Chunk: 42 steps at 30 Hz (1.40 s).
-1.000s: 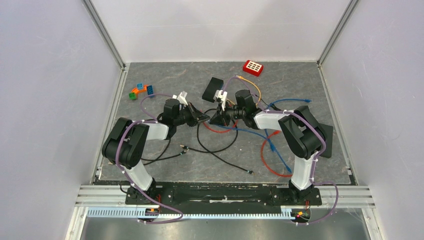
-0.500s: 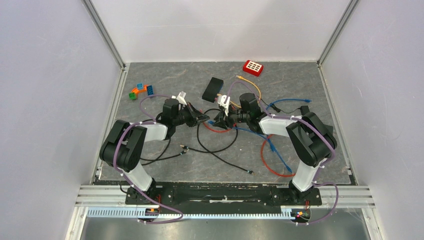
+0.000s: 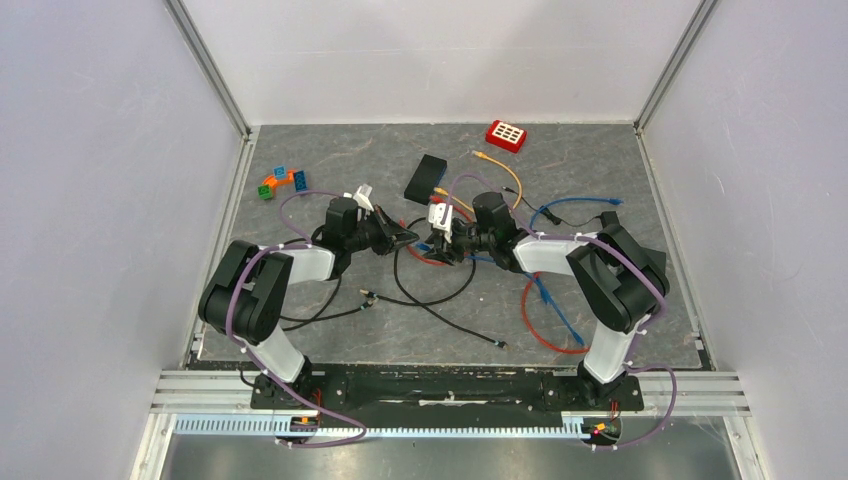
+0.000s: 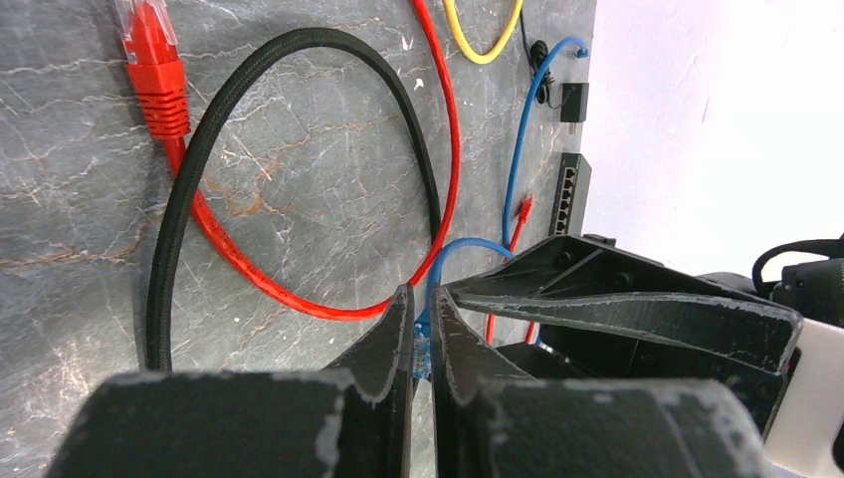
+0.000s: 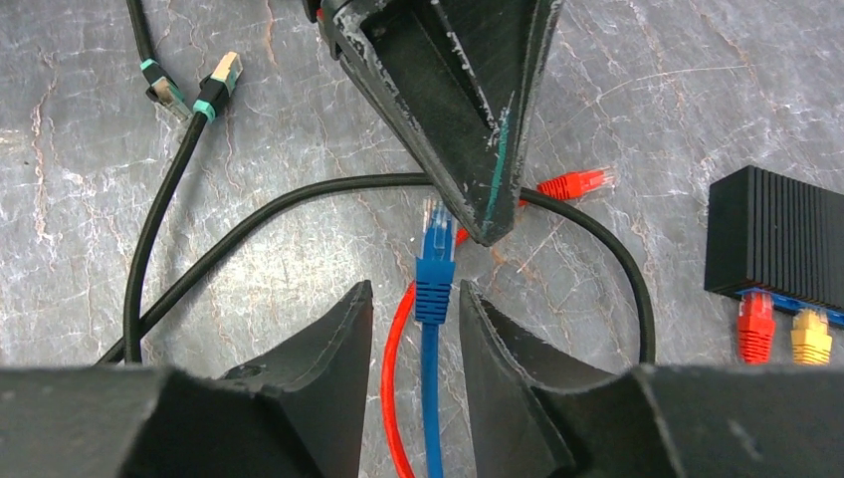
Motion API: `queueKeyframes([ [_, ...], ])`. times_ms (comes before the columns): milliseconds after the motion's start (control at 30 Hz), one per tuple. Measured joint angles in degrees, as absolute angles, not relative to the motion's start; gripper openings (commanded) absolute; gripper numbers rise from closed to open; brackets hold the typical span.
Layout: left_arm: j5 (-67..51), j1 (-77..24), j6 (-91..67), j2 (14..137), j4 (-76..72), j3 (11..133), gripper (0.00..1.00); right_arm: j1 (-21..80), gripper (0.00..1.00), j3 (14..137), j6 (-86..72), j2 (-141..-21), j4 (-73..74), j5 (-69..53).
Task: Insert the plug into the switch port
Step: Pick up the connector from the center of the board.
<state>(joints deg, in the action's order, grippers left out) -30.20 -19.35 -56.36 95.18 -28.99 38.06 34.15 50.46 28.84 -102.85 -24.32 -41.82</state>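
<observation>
Nearest the arm bases, a black cable (image 4: 169,229) loops over the grey table (image 3: 330,150) in the lower centre of the top view. Just beyond it, at mid-frame, the two grippers stand tip to tip.

The left gripper (image 4: 420,304) has its fingers pressed together on the clear tip of the blue plug (image 5: 435,249), pinching it. The right gripper (image 5: 416,291) is spread. In its wrist view its fingers flank the plug's blue boot on either side, with gaps showing. The left gripper's black wedge reaches in from the top of that frame onto the plug's tip. A loose red plug (image 5: 574,183) lies just to the right of it.

Farther back, above centre in the top view, lies the black switch (image 3: 425,177), apart from the blue plug. At the right edge of the right wrist view, a second red plug (image 5: 755,319) and a yellow plug (image 5: 811,334) sit in its face. At the far edge rests a red block (image 3: 506,134).
</observation>
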Motion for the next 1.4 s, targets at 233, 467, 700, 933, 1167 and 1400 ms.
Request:
queueKeyframes([
  [233,-30.20,-19.35,-56.42,94.98,-28.62,38.06,0.02,34.98,0.11,51.09,29.89,-103.88,-24.08,-39.77],
  [467,-30.06,-19.33,-56.97,94.21,-28.21,38.06,0.02,35.05,0.23,51.57,30.22,-103.90,-23.79,-38.59],
  [700,-30.15,-19.35,-57.19,92.66,-28.23,38.06,0.02,35.44,0.00,52.05,30.22,-104.20,-22.57,-36.97],
  [933,-30.09,-19.35,-57.19,92.38,-27.64,38.06,0.02,35.55,0.16,51.18,29.47,-104.05,-24.34,-35.59],
  [1167,-29.91,-19.35,-57.19,91.11,-26.30,38.09,0.02,35.79,0.00,51.53,28.58,-103.26,-23.51,-35.55],
  [1400,-29.89,-19.35,-57.21,91.00,-26.06,38.09,0.03,35.94,0.12,51.22,28.51,-102.45,-22.83,-34.61],
])
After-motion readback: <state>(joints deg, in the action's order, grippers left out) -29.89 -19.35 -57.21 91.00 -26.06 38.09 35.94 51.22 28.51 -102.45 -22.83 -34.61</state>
